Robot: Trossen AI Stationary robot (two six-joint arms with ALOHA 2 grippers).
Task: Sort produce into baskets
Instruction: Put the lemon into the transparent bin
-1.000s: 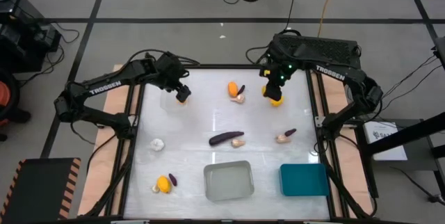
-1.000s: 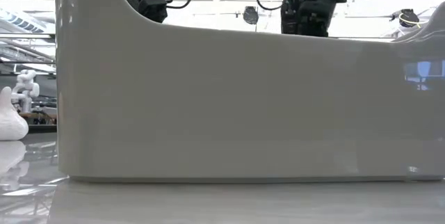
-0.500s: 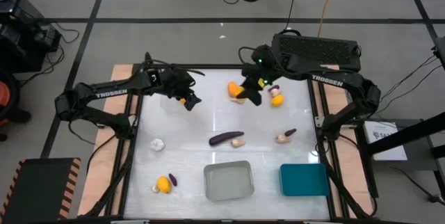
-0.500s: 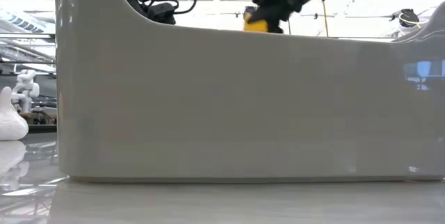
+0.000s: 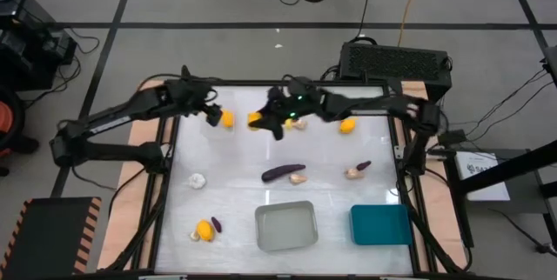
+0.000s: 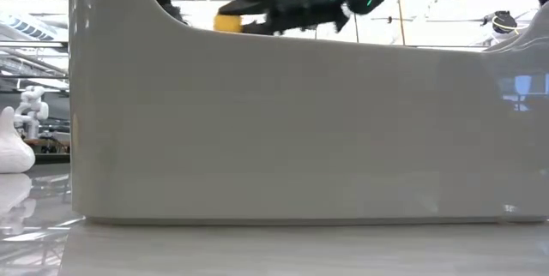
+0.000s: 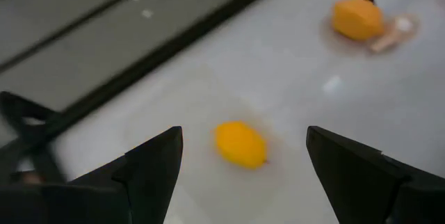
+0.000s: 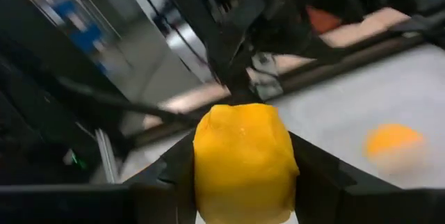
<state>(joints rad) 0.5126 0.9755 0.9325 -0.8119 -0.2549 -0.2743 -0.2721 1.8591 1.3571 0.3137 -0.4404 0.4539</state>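
Observation:
My right gripper (image 5: 259,122) is shut on an orange-yellow piece (image 8: 243,154) over the far middle of the table; it also shows above the grey basket's wall (image 6: 227,23). My left gripper (image 5: 209,113) stands open at the far left. Just beyond its fingers a second orange piece (image 7: 240,144) lies on the table, seemingly inside the faint outline of the clear basket (image 7: 201,78). The grey basket (image 5: 285,225) and the teal basket (image 5: 380,224) stand at the near edge. My right gripper pinches the orange-yellow piece by its two opposite sides (image 8: 203,165) between its two fingers (image 8: 316,175). The fingers lie nearly level and point toward the table's left. The piece is lifted clear of the table.
Another orange piece (image 7: 357,17) with a garlic bulb (image 7: 393,33) lies under my right arm, and one more (image 5: 346,125) at the far right. An eggplant (image 5: 280,173) and garlic bulbs (image 5: 298,177) lie mid-table. A black vented box (image 5: 396,58) stands beyond the far edge.
My right gripper has carried the orange piece along the far edge toward the table's left and has tipped from pointing down to nearly level. My left gripper has drawn back toward the table's left edge, away from the orange piece lying there.

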